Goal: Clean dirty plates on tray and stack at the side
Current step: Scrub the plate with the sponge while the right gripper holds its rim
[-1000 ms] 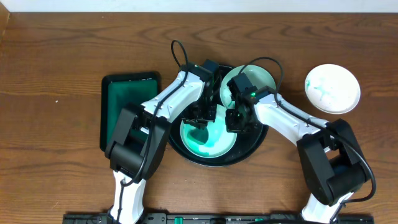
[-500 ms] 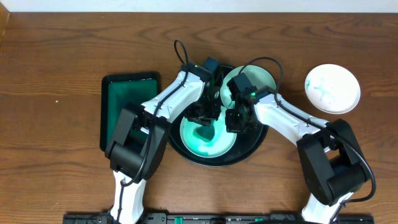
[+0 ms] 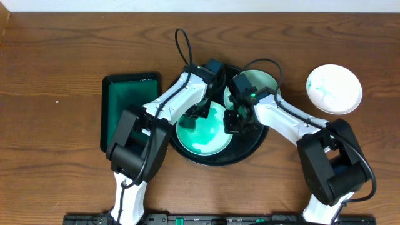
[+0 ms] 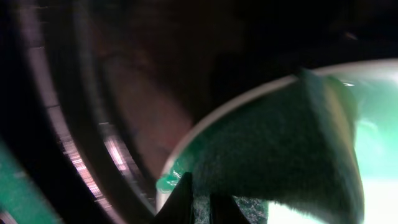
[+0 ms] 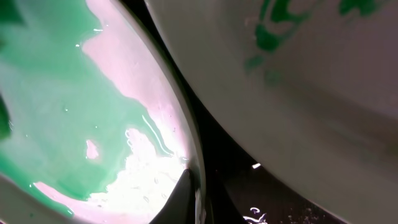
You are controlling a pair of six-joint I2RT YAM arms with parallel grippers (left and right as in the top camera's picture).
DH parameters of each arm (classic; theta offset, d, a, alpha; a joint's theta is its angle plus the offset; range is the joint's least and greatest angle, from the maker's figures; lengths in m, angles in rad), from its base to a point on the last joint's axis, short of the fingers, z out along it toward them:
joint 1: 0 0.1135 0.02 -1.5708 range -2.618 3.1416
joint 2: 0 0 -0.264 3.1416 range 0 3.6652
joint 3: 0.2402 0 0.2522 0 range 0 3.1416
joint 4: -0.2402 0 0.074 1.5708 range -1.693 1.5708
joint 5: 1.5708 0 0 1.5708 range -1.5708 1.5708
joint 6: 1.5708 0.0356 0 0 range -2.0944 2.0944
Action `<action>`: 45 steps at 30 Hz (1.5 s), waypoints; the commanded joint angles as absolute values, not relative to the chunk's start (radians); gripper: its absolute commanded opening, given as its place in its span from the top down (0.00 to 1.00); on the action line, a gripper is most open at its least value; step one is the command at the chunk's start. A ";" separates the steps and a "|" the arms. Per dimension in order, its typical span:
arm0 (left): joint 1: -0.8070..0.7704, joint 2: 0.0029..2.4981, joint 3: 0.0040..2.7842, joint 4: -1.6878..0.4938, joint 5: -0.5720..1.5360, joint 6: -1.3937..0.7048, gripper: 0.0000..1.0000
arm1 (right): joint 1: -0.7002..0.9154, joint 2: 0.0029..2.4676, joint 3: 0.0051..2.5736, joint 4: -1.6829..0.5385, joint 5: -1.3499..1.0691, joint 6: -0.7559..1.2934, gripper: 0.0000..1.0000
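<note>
Wiping works best if the left tool (image 3: pixel 199 115), clamped on the sponge (image 4: pixel 280 146), sweeps the whole smeared plate (image 3: pixel 209 134) while the right tool (image 3: pixel 232 122) pinches its rim steady.

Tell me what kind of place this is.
Probably a robotics test bench, not a kitchen: two robot arms reach over a wood-grain table, with green-smeared plates on a black tray.
</note>
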State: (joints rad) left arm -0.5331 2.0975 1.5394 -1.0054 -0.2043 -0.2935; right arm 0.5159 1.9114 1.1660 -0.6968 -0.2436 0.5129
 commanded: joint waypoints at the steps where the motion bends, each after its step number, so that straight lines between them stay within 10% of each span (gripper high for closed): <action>1: -0.496 2.116 1.538 -1.029 -0.516 -0.362 0.93 | 0.545 1.962 1.156 -0.699 -0.219 0.508 0.99; 16: -0.577 2.116 1.537 -1.061 0.320 -0.072 0.93 | 0.545 1.962 1.156 -0.710 -0.218 0.499 0.99; 25: -0.635 2.116 1.537 -1.042 0.482 -0.049 0.93 | 0.545 1.962 1.156 -0.721 -0.218 0.484 0.99; 45: -0.513 2.115 1.538 -1.103 -0.321 -0.538 0.92 | 0.545 1.962 1.156 -0.727 -0.219 0.485 0.99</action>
State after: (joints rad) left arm -0.5457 2.0983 1.5372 -1.1004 -0.0818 -0.4461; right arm 0.5163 1.9194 1.1774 -0.7132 -0.2615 0.5110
